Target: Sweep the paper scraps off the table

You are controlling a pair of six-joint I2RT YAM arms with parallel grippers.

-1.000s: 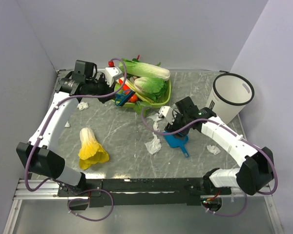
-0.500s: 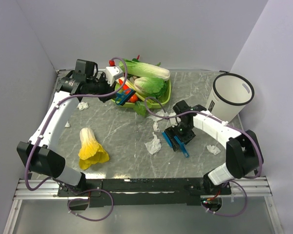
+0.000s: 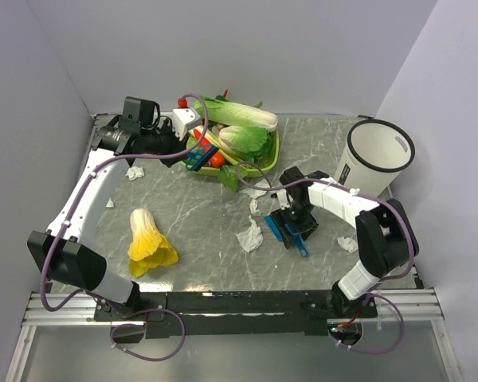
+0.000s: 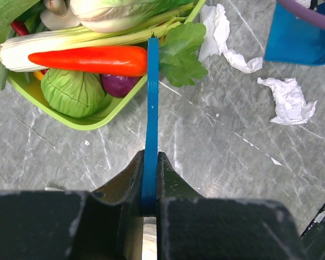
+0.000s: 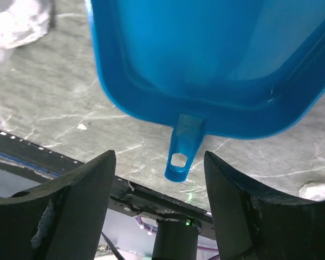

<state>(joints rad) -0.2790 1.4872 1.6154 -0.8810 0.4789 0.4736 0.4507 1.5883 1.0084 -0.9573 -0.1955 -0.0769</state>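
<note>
My left pincer (image 4: 149, 184) clamps a thin blue plastic strip (image 4: 151, 108) for sweeping — my right pincer (image 5: 158, 157), wide, straddles the blue plastic dustpan (image 5: 206, 65) handle, poised to grip.

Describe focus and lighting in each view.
Top external: even, soft light, the table sharp throughout, shadows faint. Left wrist: the paper scraps and blue tool crisp, the jaws dark and featureless. Right wrist: the blue dustpan and the jaws fairly sharp, in focus.
</note>
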